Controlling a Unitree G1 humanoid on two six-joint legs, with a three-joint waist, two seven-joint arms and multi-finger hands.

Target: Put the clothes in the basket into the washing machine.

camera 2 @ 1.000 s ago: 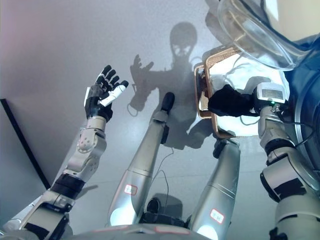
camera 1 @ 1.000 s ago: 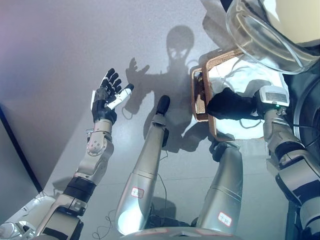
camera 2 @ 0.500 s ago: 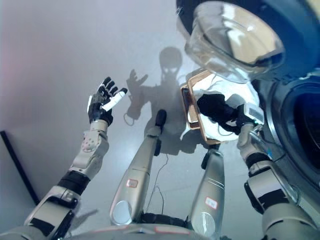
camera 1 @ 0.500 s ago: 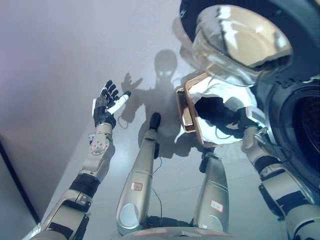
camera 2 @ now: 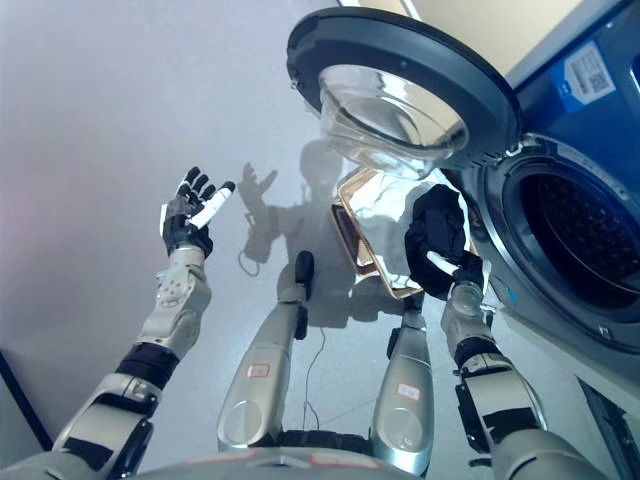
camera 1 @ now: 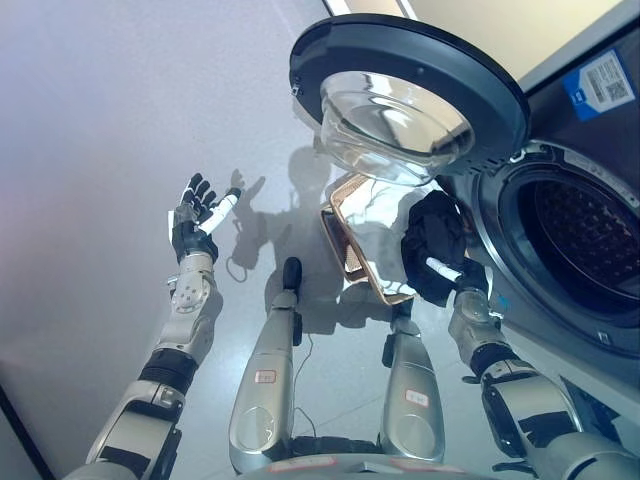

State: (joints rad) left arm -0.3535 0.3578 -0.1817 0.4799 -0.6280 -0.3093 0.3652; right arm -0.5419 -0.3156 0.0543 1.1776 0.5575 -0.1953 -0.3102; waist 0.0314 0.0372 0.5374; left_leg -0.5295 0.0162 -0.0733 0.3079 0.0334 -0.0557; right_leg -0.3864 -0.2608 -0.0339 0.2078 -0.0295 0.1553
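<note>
A brown basket [camera 1: 347,248] stands on the floor by the washing machine, with white cloth [camera 1: 378,206] in it. My right hand [camera 1: 452,272] is shut on a black garment [camera 1: 432,240] and holds it up above the basket, just left of the drum opening [camera 1: 580,250]. The machine's round door [camera 1: 405,90] with its glass bowl hangs open above the basket. My left hand [camera 1: 198,215] is open and raised, empty, far left over bare floor.
The washing machine's dark front [camera 2: 560,140] fills the right side. The open door overhangs the basket. Grey floor [camera 1: 120,120] lies to the left and behind.
The camera has tilted up, bringing the drum and whole door into view. My right hand has lifted the black garment out of the basket toward the drum opening. The left hand stays raised.
</note>
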